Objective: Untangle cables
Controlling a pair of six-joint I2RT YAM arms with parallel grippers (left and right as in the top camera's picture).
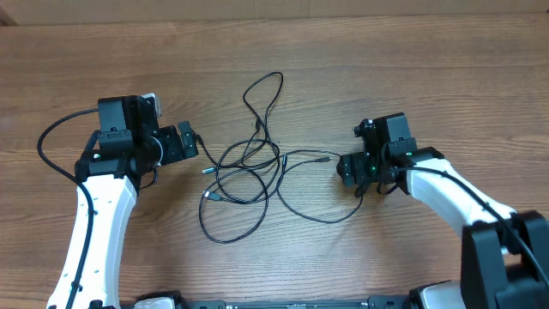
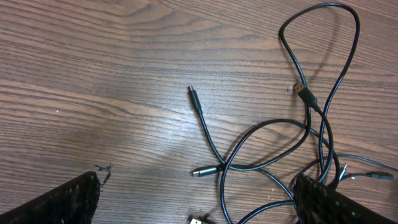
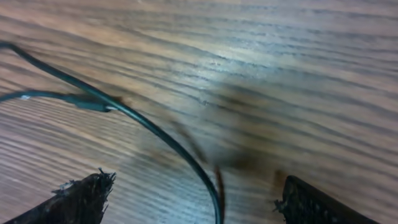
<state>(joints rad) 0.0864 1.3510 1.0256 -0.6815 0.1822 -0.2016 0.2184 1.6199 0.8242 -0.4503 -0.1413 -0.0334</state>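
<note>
Left gripper (image 1: 192, 142) gapes wide beside the tangled cables (image 1: 249, 172). Right gripper (image 3: 196, 183) stands open too, straddling one cord (image 3: 155, 134).

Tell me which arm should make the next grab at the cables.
Right, likely. The right gripper sits low over the table with a cable strand running between its open jaws. The left gripper is open too, but the tangle lies mostly ahead of it.
</note>
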